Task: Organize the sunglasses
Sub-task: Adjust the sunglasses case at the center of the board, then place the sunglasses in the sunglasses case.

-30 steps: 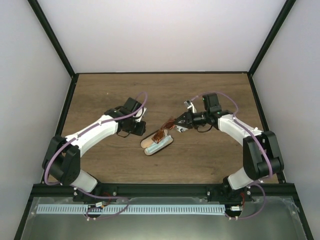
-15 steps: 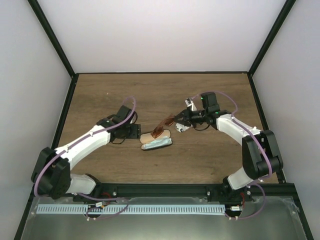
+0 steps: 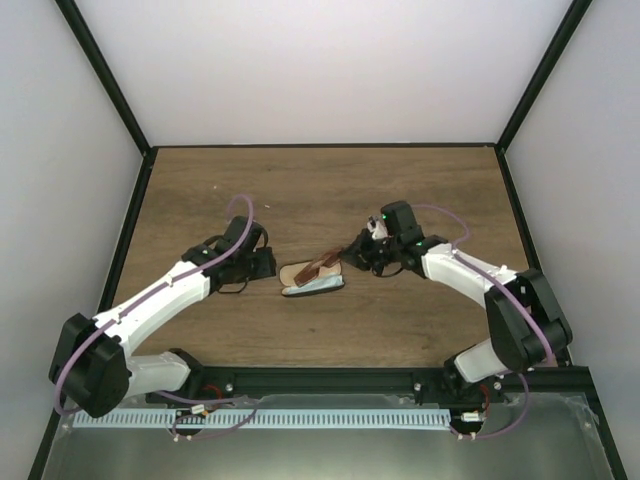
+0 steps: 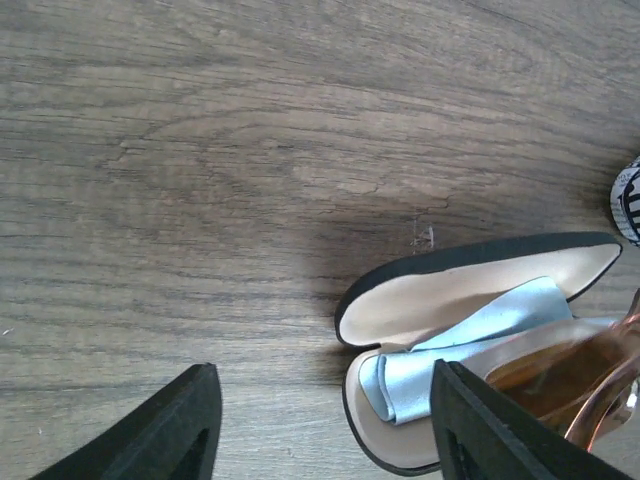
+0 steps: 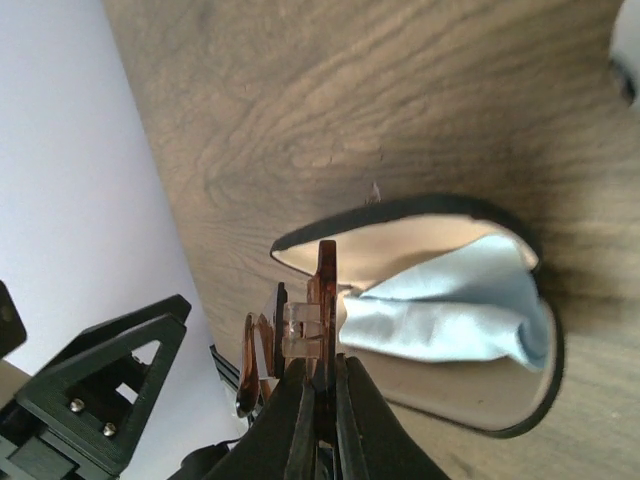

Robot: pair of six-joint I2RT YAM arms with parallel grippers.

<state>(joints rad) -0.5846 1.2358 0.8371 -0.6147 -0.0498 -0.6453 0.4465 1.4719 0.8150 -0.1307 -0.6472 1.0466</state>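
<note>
from above, the open glasses case [image 3: 297, 273] lies on the tabletop [image 3: 400, 190] between the two arms, and a light blue cloth [image 3: 316, 288] is in it; the sunglasses [image 3: 325, 265] are slanted over the right part of the case, and the right tool [image 3: 352, 258] holds them at their right end; the left tool [image 3: 268, 263] is just beside the left end of the case, apart from it;

in the left wrist view, the left tool [image 4: 320, 430] has its two dark fingers [image 4: 190, 425] spread, with bare wood and the left part of the case seen between them, so it is open and holds nothing; the case [image 4: 450, 275] shows its cream lining and black rim, the cloth [image 4: 470, 335] is folded inside, and the amber sunglasses [image 4: 560, 375] are over the lower half at the right; a striped object [image 4: 628, 200] is cut by the right edge;

in the right wrist view, the right tool [image 5: 322, 410] is closed tightly on the thin reddish-brown frame of the sunglasses [image 5: 322, 290], which stand on edge above the left end of the case [image 5: 420, 235] and of the cloth [image 5: 450, 310]; i cannot tell if they touch the cloth
</note>
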